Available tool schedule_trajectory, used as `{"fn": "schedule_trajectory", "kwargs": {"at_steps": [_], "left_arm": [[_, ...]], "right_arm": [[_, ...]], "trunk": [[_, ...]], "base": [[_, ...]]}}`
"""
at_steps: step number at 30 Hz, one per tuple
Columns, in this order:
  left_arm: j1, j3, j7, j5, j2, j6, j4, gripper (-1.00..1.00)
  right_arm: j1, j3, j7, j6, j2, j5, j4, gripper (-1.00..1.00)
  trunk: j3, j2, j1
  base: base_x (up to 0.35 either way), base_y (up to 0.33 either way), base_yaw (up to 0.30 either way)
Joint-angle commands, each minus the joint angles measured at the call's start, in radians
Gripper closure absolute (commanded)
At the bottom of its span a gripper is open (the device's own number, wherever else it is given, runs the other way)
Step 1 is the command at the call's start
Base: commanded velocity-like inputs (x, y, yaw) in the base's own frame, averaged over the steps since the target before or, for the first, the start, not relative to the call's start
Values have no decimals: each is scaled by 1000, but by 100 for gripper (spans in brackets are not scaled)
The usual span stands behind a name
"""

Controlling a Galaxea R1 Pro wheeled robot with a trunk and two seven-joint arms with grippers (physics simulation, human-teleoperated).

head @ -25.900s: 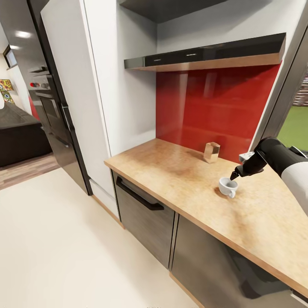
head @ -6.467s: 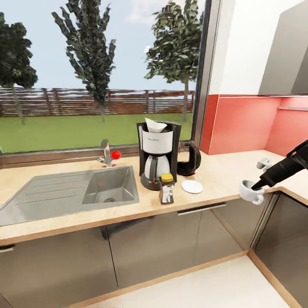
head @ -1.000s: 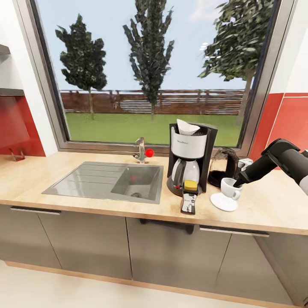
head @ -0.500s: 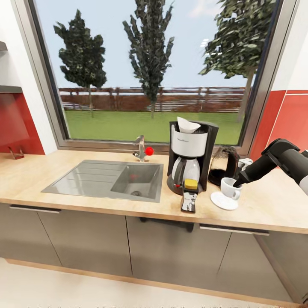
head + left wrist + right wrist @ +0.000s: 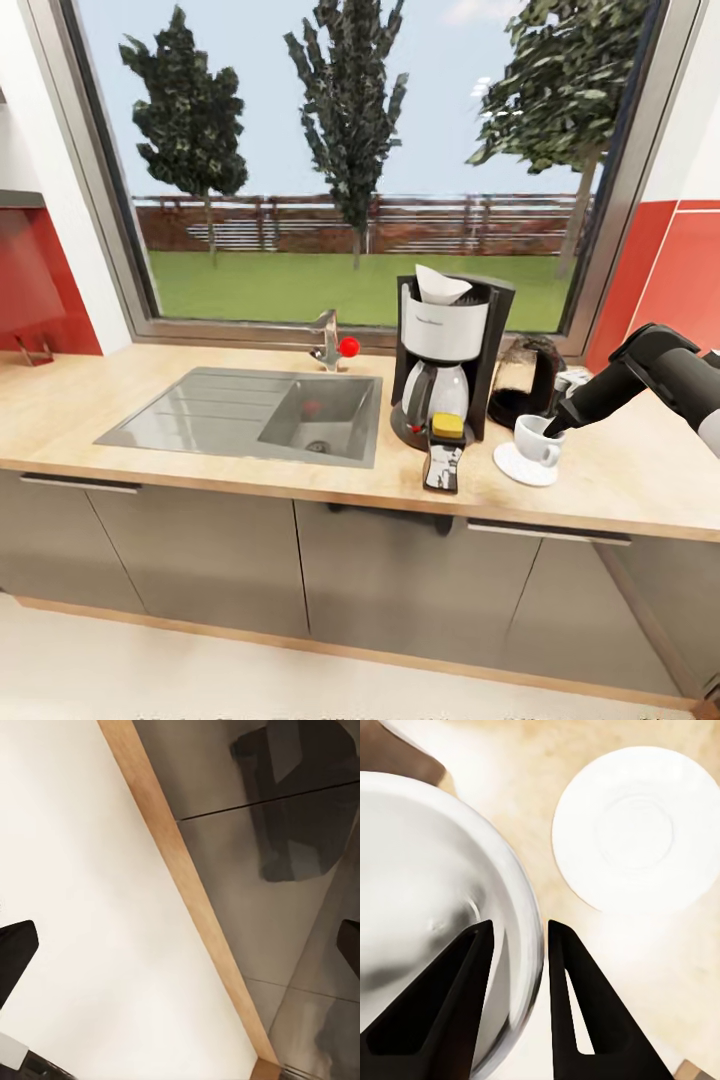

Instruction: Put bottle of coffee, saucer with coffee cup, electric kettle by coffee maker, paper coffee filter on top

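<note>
White coffee cup (image 5: 536,441) hangs well above the counter, off to one side of the saucer (image 5: 524,466), its rim pinched between the right gripper (image 5: 516,945) fingers. Beside it the coffee maker (image 5: 446,363) barely overlaps the dark electric kettle (image 5: 525,380). Left gripper (image 5: 180,952) fingers spread, edges cropped.

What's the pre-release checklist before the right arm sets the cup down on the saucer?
1. Right gripper pinching the coffee cup wall: ok, one finger inside, one outside.
2. Cup centred over the saucer: not ok, wrist view shows the saucer off to one side.
3. Saucer bare: ok.
4. Cup resting on the saucer: not yet.
5. Saucer beside the coffee maker: ok.
6. Electric kettle clear of the cup's path: ok, it stands behind.
</note>
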Motion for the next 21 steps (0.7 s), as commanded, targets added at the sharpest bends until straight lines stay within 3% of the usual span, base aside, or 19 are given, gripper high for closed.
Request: {"fn": "schedule_trajectory", "kwargs": {"at_steps": [1, 21], "left_arm": [[0, -7, -2, 7, 0, -2, -1, -100], [0, -7, -2, 7, 0, -2, -1, -100]], "right_arm": [[-1, 2, 10, 8, -1, 9, -2, 100], [-1, 2, 9, 8, -2, 10, -2, 100]], "trunk": [[-3, -1, 0], [-34, -1, 0]], "base": [[0, 0, 0], [0, 0, 0]]}}
